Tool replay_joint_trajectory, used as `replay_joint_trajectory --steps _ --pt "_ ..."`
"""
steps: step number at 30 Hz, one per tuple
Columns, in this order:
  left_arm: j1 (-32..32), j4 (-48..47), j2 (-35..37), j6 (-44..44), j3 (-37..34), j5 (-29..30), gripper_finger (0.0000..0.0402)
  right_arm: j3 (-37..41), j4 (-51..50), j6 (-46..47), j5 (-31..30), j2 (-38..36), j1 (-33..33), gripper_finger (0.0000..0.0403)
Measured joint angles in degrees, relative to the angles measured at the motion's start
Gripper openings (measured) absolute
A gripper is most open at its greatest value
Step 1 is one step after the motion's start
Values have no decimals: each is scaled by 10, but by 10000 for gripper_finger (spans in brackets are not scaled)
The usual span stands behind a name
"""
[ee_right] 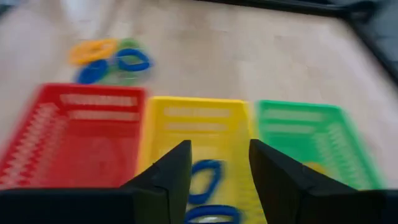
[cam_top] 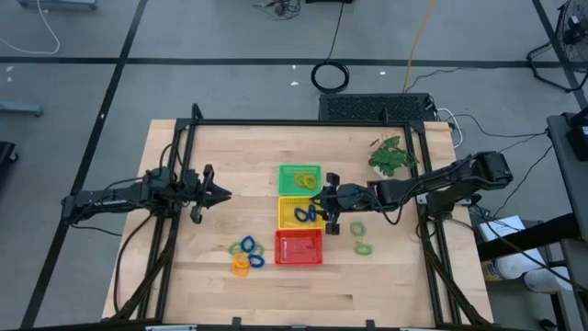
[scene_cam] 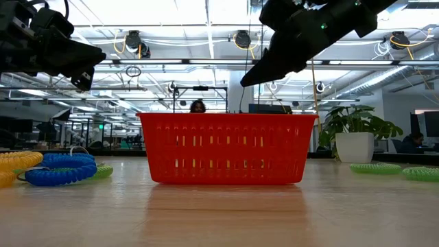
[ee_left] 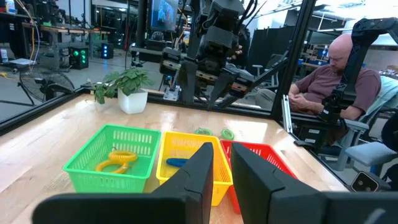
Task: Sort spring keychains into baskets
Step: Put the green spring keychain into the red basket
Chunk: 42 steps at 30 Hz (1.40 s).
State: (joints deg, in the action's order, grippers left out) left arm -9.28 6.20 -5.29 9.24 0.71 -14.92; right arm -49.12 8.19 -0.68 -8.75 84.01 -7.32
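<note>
A: High view: right gripper (cam_top: pixel 323 197) is hovering over the yellow basket's (cam_top: pixel 287 221) 3 o'clock rim, jaws standing apart, nothing between them. Blue keychains (ee_right: pixel 205 180) are lying in yellow right below it, so I'd judge this a drop.

B: Left?

A: Left gripper (cam_top: pixel 220 193) is waiting at 9 o'clock of the baskets, well apart. Fingers (ee_left: pixel 198 174) are sitting close with only a narrow gap, holding nothing.

B: What's sorted?

A: An orange one (ee_left: pixel 115 160) is sitting in the green basket (cam_top: pixel 288 173) at 12. Red basket (cam_top: pixel 299 250) at 6 is looking empty.

B: What's left?

A: A mixed pile (cam_top: pixel 245 256) is lying near red's 9 o'clock side. Two green loops (cam_top: pixel 360 237) are lying near red's 3 o'clock.

B: Room?

A: Baskets are touching in one column, so drops are needing care at shared rims. Bare table is showing on both flanks; plant (cam_top: pixel 391 156) at 1 o'clock is sitting clear.
</note>
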Motion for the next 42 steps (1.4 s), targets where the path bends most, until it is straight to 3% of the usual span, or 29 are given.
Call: replay_joint_trajectory --steps 4,8,14,20,30,42 --pt "0 0 0 0 0 0 60 0 -41 0 63 -1 -32 156" --pt "0 0 0 0 0 0 60 0 -155 6 57 -1 -78 171" --pt "0 0 0 0 0 0 61 0 -319 92 33 -1 -132 194" --pt "0 0 0 0 0 0 60 0 -406 161 -4 0 -158 193" --pt "0 0 0 0 0 0 60 8 -422 200 0 0 -157 186" --pt "0 0 0 0 0 0 60 115 -271 211 28 -3 -157 180"
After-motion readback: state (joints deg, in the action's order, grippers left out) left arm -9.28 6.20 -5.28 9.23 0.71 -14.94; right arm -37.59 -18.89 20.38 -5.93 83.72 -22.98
